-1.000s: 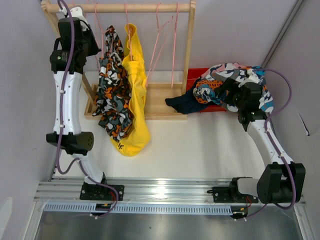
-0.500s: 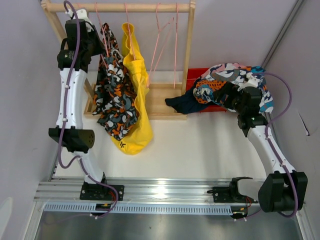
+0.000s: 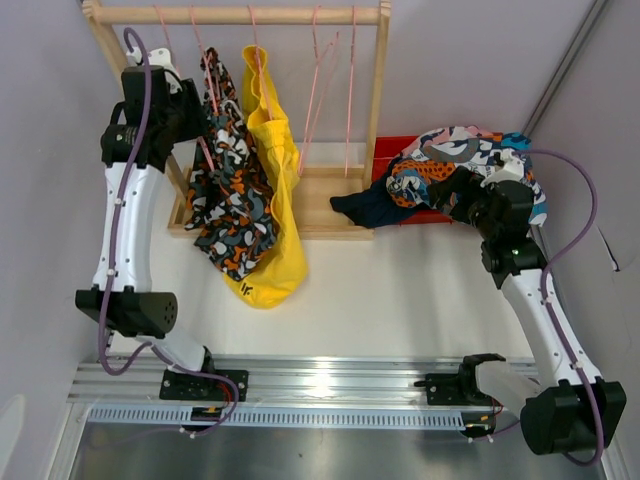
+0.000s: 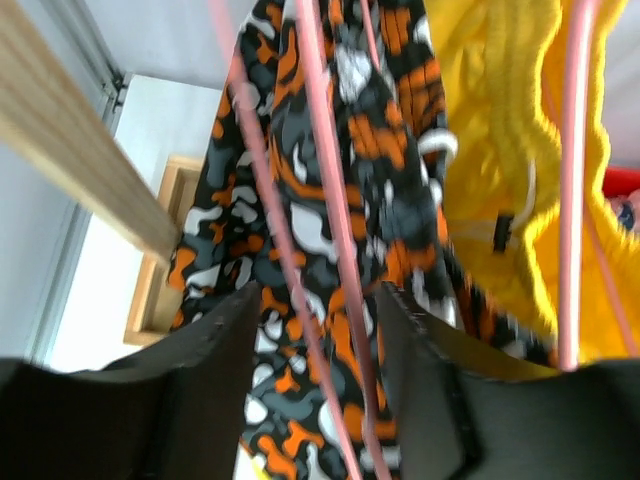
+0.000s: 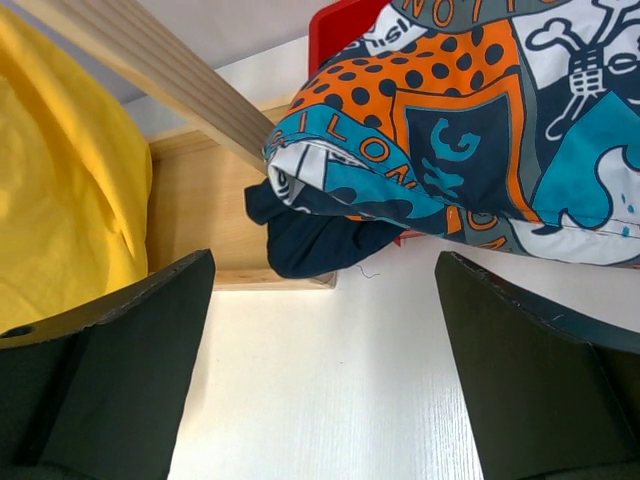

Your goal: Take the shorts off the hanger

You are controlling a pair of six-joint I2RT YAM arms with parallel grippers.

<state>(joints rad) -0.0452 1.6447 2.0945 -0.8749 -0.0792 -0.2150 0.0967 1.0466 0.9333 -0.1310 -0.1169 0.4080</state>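
Camouflage print shorts (image 3: 230, 200) hang from a pink hanger (image 3: 208, 75) on the wooden rack, with yellow shorts (image 3: 272, 170) just to their right. My left gripper (image 3: 192, 108) is at the top left of the camouflage shorts (image 4: 335, 190). It is open (image 4: 318, 292), and the two pink hanger wires (image 4: 300, 210) run between its fingers without being clamped. Blue-orange-white print shorts (image 3: 465, 150) and navy shorts (image 3: 362, 208) lie heaped at the right. My right gripper (image 3: 462, 192) stands wide open (image 5: 322, 262) over bare table just in front of the navy shorts (image 5: 310, 240).
The wooden rack has a top rail (image 3: 240, 15), a slanted right post (image 5: 160, 70) and a base tray (image 3: 320, 195). Two empty pink hangers (image 3: 335, 80) hang to the right of the yellow shorts. A red bin (image 3: 395, 150) sits under the heap.
My left gripper has opened and come down and right along the hanger; the camouflage and yellow shorts swung slightly. The right arm drew back a little, still open.
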